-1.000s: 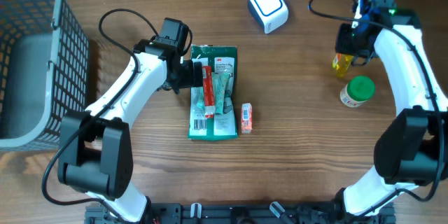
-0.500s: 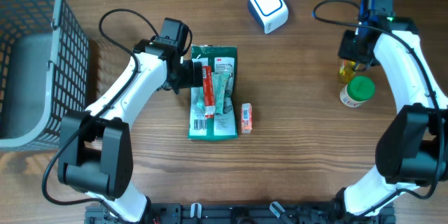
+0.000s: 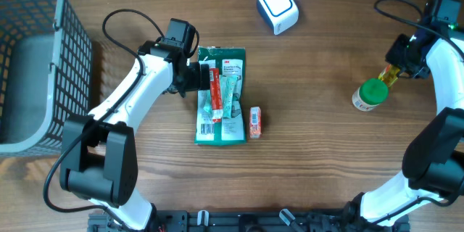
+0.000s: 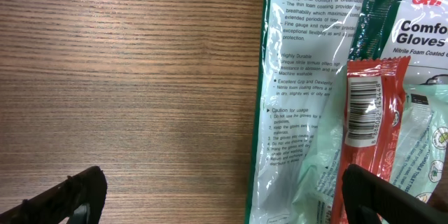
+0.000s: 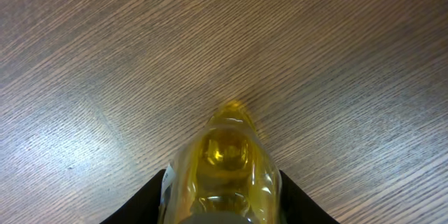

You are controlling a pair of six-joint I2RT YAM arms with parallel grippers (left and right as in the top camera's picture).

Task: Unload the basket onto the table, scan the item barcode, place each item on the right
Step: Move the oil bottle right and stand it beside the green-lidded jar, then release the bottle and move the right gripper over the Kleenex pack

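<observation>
From where I stand, the right gripper (image 3: 400,64) at the table's (image 3: 326,159) right edge pinches a small yellow bottle (image 3: 391,75) between its fingers. The bottle is just beside a green-lidded jar (image 3: 371,94) and well apart from the white scanner (image 3: 278,7) at the far side. The left gripper (image 3: 197,77) hangs with its fingers spread wide over the edge of a green glove packet (image 3: 221,127) (a red barcoded sachet (image 3: 214,94) lies on top). A small orange box (image 3: 254,122) lies beside the packet — a wire basket (image 3: 29,58) stands far left.
</observation>
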